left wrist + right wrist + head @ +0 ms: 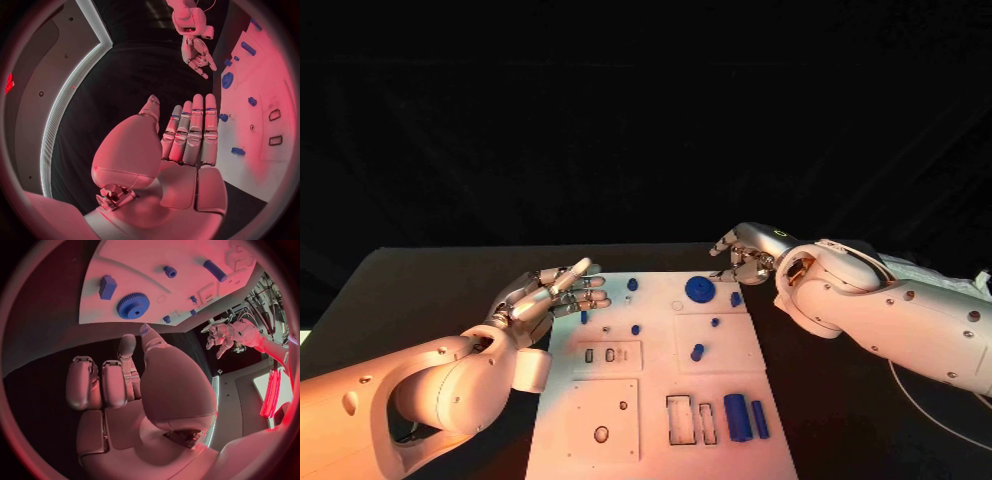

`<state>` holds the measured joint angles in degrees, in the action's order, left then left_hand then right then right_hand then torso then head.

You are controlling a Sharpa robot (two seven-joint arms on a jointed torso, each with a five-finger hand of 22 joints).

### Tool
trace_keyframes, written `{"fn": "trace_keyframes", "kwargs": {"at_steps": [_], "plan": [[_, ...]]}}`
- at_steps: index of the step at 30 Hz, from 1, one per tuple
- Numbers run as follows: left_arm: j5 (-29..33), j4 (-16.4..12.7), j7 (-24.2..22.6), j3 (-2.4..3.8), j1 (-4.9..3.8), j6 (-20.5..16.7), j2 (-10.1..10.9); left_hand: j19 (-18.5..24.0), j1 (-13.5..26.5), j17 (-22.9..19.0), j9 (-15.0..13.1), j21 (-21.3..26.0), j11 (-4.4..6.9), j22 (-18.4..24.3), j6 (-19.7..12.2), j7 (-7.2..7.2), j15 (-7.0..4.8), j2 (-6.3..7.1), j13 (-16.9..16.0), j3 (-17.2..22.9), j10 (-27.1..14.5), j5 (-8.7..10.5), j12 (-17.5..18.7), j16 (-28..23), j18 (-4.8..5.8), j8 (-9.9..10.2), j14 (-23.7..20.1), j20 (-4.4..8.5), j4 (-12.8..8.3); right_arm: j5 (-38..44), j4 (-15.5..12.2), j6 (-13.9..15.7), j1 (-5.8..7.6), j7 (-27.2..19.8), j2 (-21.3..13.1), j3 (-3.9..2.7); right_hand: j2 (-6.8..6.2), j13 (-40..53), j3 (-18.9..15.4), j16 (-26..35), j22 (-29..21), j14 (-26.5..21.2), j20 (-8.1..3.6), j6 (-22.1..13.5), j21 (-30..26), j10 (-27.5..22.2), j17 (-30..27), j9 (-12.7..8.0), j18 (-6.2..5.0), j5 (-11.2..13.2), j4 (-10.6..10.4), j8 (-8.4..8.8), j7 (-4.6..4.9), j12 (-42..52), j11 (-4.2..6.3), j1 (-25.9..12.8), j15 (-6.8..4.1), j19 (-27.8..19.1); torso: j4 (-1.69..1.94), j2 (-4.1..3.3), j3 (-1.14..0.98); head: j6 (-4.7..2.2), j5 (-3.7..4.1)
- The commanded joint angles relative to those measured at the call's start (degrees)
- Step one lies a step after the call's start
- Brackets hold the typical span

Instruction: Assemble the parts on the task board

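Near end of the board: the white task board point(661, 400) lies flat in the middle of the black table point(430, 275). At its near end, in the head view, two long blue parts point(736, 416) lie side by side next to two long slots point(678, 418). To the left is a plate with two round holes, one large and one small.
Middle of the board: two small blue parts lie here. Beside them to the left is a plate with small slots point(607, 355).
Far end of the board: a round blue gear point(700, 290) sits here, with small blue pegs near it. The right wrist view shows the gear point(132, 306) has teeth all round and a blue block point(107, 287) lies just beside it. The head view does not show the teeth.
Left hand: the left hand point(560, 292) is at the board's left edge, over its far part. The left wrist view shows its fingers point(195, 132) straight and pressed side by side, thumb a bit apart. It holds nothing.
Right hand: the right hand point(737, 258) is past the board's far right corner, over the black table. Its fingers point(100, 382) are curled in, and nothing is in them.
Open room: bare black table lies on the left and right of the board and behind it. The two hands are well apart.
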<state>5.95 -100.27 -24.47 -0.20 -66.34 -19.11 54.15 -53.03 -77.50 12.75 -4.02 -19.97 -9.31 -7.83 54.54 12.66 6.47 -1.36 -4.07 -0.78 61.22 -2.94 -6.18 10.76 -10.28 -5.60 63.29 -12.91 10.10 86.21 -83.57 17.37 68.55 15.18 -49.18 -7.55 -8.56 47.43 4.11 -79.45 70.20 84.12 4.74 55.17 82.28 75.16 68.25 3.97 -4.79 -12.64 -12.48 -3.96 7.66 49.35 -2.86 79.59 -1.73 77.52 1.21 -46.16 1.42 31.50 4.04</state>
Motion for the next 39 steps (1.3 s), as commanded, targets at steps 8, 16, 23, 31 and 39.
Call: {"fn": "trace_keyframes", "kwargs": {"at_steps": [8, 16, 23, 31, 39], "plan": [[0.8, 0.0, -0.1, 0.04, -0.05, 0.6, -0.2, -0.5, -0.4, 0.1, 0.0, 0.4, -0.32, 0.1, -0.2, 0.29, 0.31, -0.31, 0.0, 0.0, -0.1, -0.04, 0.4, -0.4, -0.17, 0.2, 0.0, -0.10, -0.4, -0.3, 1.2, -4.9, -1.33, 2.7, 2.3, -0.01, 0.29, 16.1, -1.1, -3.9, 2.8, 3.4, 0.51, 0.3, 1.4, 3.0, 7.1, 0.1, 1.19, -0.5, -1.8, 0.09, 0.60, 14.8, -0.25, 1.6, 0.64, 1.5, 0.39, -0.04, 0.16, 0.33, 0.03], [0.9, 0.1, 0.0, 0.03, -0.04, 0.7, -0.1, -0.5, -0.5, 0.1, 0.0, 0.4, -0.32, 0.1, -0.2, 0.29, 0.31, -0.34, 0.0, 0.0, -0.1, -0.04, 0.4, -0.4, -0.17, 0.2, 0.0, -0.10, -0.5, 0.2, 1.8, -5.3, -2.16, 2.7, 3.2, 0.02, 0.64, 19.7, -1.2, -4.6, 3.5, 3.6, 0.61, 0.6, 1.7, 4.0, 8.4, 0.1, 1.32, -0.7, -2.0, -0.03, 0.63, 18.1, -0.31, 1.8, 0.73, 1.9, 0.39, -0.02, 0.26, 0.59, -0.05], [0.9, 0.1, 0.0, 0.03, -0.04, 0.8, -0.1, -0.5, -0.5, 0.1, 0.0, 0.4, -0.32, 0.1, -0.2, 0.29, 0.31, -0.34, 0.0, 0.0, -0.1, -0.04, 0.4, -0.4, -0.17, 0.2, 0.0, -0.10, -0.5, 0.6, 2.2, -5.1, -2.45, 2.8, 3.7, 0.03, 1.11, 21.4, -1.2, -4.9, 3.9, 3.6, 0.64, 1.1, 1.9, 4.5, 9.0, 0.2, 1.40, -0.6, -2.1, -0.23, 0.58, 19.7, -0.29, 1.9, 0.74, 2.1, 0.45, 0.02, 0.28, 0.60, 0.00], [0.9, 0.2, 0.0, 0.03, -0.04, 0.9, -0.1, -0.5, -0.6, 0.1, 0.0, 0.4, -0.32, 0.1, -0.2, 0.29, 0.31, -0.39, 0.0, 0.1, -0.1, -0.05, 0.4, -0.5, -0.17, 0.2, 0.0, -0.10, -0.6, 0.7, 2.8, -4.7, -2.52, 2.9, 4.3, 0.03, 2.06, 23.7, -1.0, -5.2, 4.5, 3.7, 0.64, 1.5, 2.1, 5.4, 9.6, 0.2, 1.52, -0.9, -2.2, -0.35, 0.56, 21.9, -0.29, 1.7, 0.74, 2.5, 0.63, -0.05, 0.29, 0.73, 0.20], [0.9, 0.3, 0.1, 0.03, -0.04, 1.0, -0.2, -0.5, -0.6, 0.1, 0.0, 0.4, -0.32, 0.1, -0.2, 0.29, 0.31, -0.39, 0.0, 0.1, -0.1, -0.05, 0.4, -0.5, -0.17, 0.2, 0.0, -0.10, -0.6, 1.6, 3.2, -5.2, -2.53, 3.5, 4.7, 0.03, 3.87, 27.9, 0.0, -5.9, 6.1, 3.9, 0.45, 4.4, 2.8, 7.3, 11.1, 0.6, 1.82, -2.0, -1.5, -1.57, 0.01, 25.9, 0.17, 2.3, 0.42, 3.5, 0.66, -0.03, 0.33, 1.02, 0.25]]}}
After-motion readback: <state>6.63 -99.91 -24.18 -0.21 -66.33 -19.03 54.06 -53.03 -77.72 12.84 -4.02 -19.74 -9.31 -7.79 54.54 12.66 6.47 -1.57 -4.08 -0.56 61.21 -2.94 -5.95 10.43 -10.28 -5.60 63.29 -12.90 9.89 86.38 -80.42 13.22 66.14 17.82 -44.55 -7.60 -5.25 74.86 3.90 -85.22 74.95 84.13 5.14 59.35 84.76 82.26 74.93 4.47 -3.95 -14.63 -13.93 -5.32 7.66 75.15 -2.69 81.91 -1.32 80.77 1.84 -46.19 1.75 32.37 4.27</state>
